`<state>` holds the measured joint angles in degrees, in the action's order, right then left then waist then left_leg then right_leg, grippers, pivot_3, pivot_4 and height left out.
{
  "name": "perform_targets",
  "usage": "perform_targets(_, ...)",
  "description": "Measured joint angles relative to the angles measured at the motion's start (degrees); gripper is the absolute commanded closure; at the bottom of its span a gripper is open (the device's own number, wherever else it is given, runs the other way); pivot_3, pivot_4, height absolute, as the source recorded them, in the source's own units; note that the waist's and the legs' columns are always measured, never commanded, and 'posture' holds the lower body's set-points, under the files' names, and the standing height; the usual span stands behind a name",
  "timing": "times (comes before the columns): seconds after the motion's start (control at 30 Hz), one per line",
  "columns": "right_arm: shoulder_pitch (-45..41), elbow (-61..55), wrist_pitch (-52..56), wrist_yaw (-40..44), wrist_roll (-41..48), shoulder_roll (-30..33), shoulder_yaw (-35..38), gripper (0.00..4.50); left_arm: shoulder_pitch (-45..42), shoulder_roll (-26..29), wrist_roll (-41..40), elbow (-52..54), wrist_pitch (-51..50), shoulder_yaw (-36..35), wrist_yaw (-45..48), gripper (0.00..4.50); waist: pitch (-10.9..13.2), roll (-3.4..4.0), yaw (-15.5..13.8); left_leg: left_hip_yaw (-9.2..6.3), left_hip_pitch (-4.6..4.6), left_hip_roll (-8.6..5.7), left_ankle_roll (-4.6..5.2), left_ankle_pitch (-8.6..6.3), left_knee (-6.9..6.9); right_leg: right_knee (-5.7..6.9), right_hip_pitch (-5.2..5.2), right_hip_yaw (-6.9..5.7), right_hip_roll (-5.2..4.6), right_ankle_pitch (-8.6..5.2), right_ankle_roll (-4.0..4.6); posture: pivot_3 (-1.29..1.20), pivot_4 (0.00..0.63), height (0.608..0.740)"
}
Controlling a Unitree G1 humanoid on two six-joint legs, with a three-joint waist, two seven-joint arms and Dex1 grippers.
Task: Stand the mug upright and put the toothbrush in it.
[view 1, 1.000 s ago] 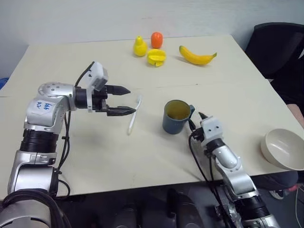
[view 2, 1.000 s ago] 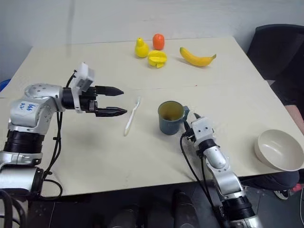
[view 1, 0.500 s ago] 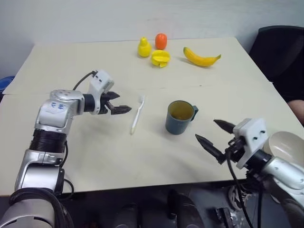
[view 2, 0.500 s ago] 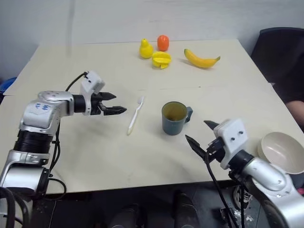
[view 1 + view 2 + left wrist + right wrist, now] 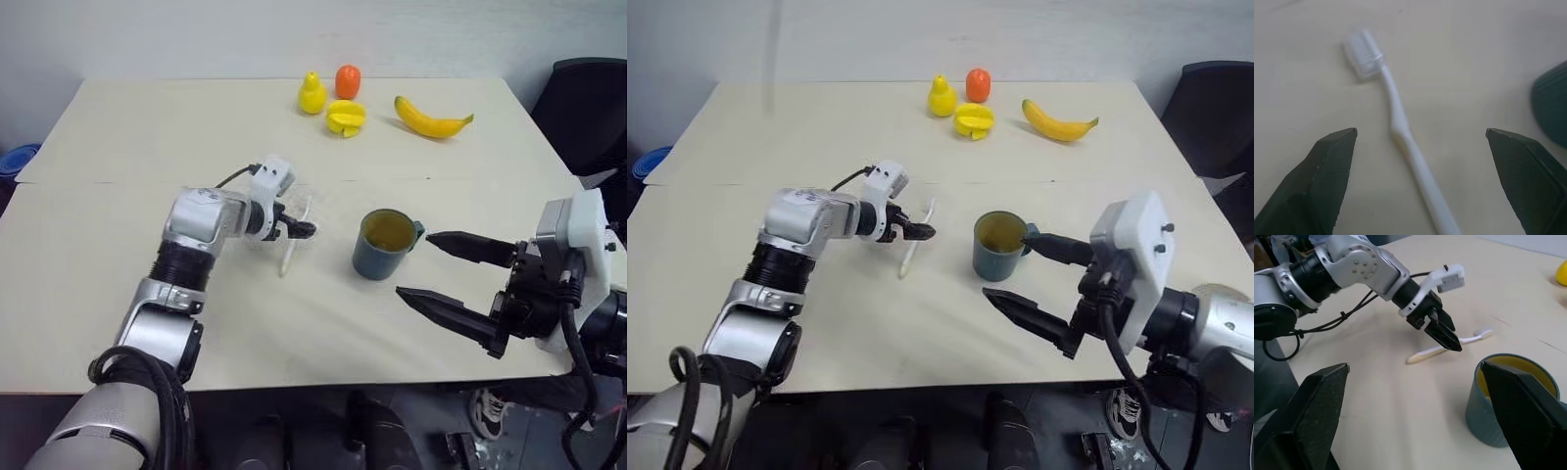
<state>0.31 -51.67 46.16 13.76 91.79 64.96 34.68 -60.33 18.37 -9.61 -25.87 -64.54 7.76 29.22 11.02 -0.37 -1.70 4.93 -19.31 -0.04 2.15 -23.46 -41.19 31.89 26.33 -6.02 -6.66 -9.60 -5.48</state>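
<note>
Centrally on the desk [image 5: 118, 127], the mug [image 5: 382, 245] stands upright, toothbrush [image 5: 1400, 132] flat beside it between the spread left claw [image 5: 913, 231]; right claw [image 5: 446, 274] gapes at the near edge.

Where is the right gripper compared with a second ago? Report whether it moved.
Yes. The right gripper, open, has pulled back from beside the mug toward the table's near edge, clear of the handle.

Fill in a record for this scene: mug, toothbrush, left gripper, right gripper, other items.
mug: upright on table, empty
toothbrush: flat on table, left of mug
left gripper: open, over toothbrush, straddling its handle
right gripper: open, empty, apart from mug
other items: banana and toy fruit at far edge
</note>
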Motion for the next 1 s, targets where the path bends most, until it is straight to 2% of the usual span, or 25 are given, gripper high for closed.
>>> perform_targets(0.1,0.08,-0.92,0.0,0.33,-0.83,1.87,1.16,0.03,-2.12,-1.11,0.48,-3.45,0.07,0.1,-0.76,0.0,-0.01,-0.02,-0.07,0.0,0.03,0.17,0.0,0.01,-0.04,0.01,-0.03,0.05,-0.02,0.04,-0.02,0.0,0.15,0.74)
perform_targets(0.2,0.07,-1.03,-0.38,-0.61,-0.71,2.03,1.64,0.0,-3.6,-1.64,0.9,-6.18,0.69,0.46,-0.19,0.6,-0.02,-0.03,-0.13,0.02,0.06,0.21,-0.01,0.01,-0.05,0.04,-0.04,0.07,-0.02,0.05,-0.02,0.0,0.15,0.74)
perform_targets(0.4,0.01,-1.9,-2.3,-3.61,0.17,2.39,1.83,0.0,-6.48,-3.09,1.17,-12.33,2.0,0.09,0.34,2.45,-0.03,-0.04,-0.68,0.05,0.04,0.16,0.0,0.01,-0.03,0.02,-0.01,0.06,-0.02,0.05,-0.01,0.0,0.15,0.74)
perform_targets(0.57,0.49,-2.84,-2.46,-4.99,-2.76,2.39,1.83,0.0,-8.12,-4.38,1.78,-17.1,4.68,-1.72,-1.65,4.1,-0.03,-0.06,-1.45,0.07,0.02,0.15,0.01,0.0,-0.05,0.0,-0.02,0.05,-0.03,0.05,-0.01,0.0,0.15,0.74)
perform_targets(0.6,0.63,-2.88,-2.47,-5.0,-2.86,2.39,1.84,0.0,-8.4,-4.53,1.78,-17.78,4.83,-2.18,-1.89,4.3,-0.03,-0.06,-1.44,0.07,0.02,0.15,0.01,0.0,-0.04,0.0,-0.01,0.05,-0.03,0.05,-0.02,0.0,0.15,0.74)
perform_targets(0.87,3.34,-3.68,-2.41,-5.25,-4.56,2.36,1.8,0.0,-9.3,-5.1,1.64,-21.37,6.25,-6.66,-5.2,4.31,-0.04,-0.06,-1.3,0.1,0.05,0.19,0.02,-0.01,-0.04,0.01,-0.02,0.05,-0.02,0.06,-0.02,0.0,0.15,0.74)
perform_targets(0.93,4.36,-3.77,-2.56,-5.88,-3.43,2.26,1.8,0.0,-9.06,-6.1,0.55,-21.74,6.94,-10.38,-8.04,4.31,-0.04,-0.07,-1.29,0.12,0.07,0.24,0.02,-0.01,-0.05,0.02,-0.03,0.07,-0.03,0.08,-0.02,0.0,0.15,0.74)
perform_targets(1.0,4.97,-4.48,-3.23,-7.57,-2.86,2.02,1.8,0.0,-7.76,-7.71,-3.62,-21.11,11.9,-18.49,-11.42,4.31,-0.03,-0.09,-1.28,0.13,0.03,0.3,0.01,0.0,-0.05,0.03,0.06,0.07,-0.05,0.09,-0.01,0.0,0.15,0.74)
